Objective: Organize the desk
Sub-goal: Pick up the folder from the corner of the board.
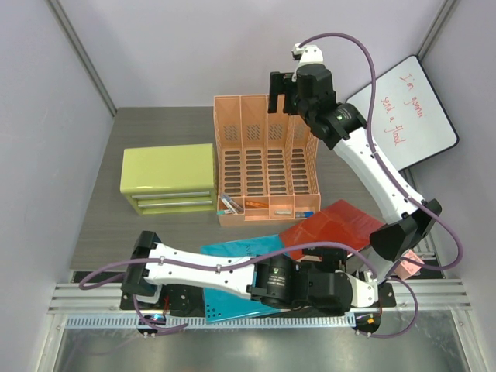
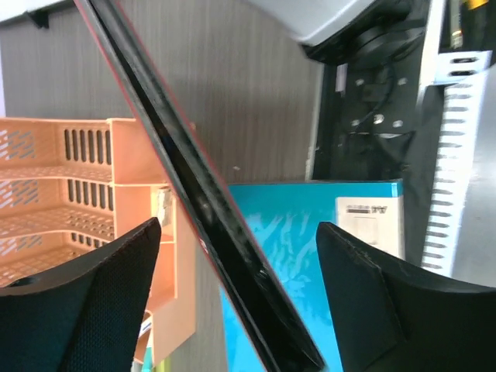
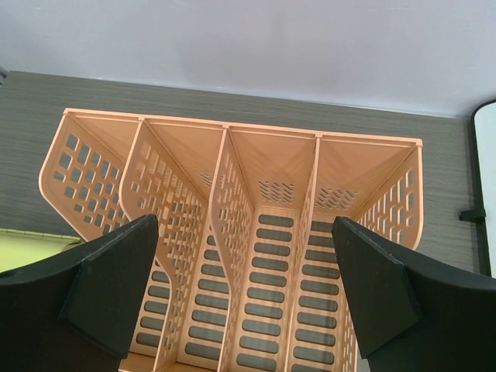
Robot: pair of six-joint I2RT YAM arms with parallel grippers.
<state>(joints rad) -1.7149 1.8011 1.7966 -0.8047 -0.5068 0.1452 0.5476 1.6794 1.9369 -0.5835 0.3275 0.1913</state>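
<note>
Left gripper, fingers wide, straddles the edge of the red folder: a skewed close may let it slip. Right gripper, wide and empty above the far file rack, risks clipping dividers.

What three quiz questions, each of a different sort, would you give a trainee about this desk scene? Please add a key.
1. True or false: the right gripper is open and hangs over the orange mesh file rack.
2. Multiple choice: in the top view, what stands on the desk just left of the rack? A) a lime-green drawer cabinet; B) a blue bin; C) a keyboard.
3. Fill in: the rack has ____ tall compartments side by side.

Key: 1 true; 2 A; 3 four.
</note>
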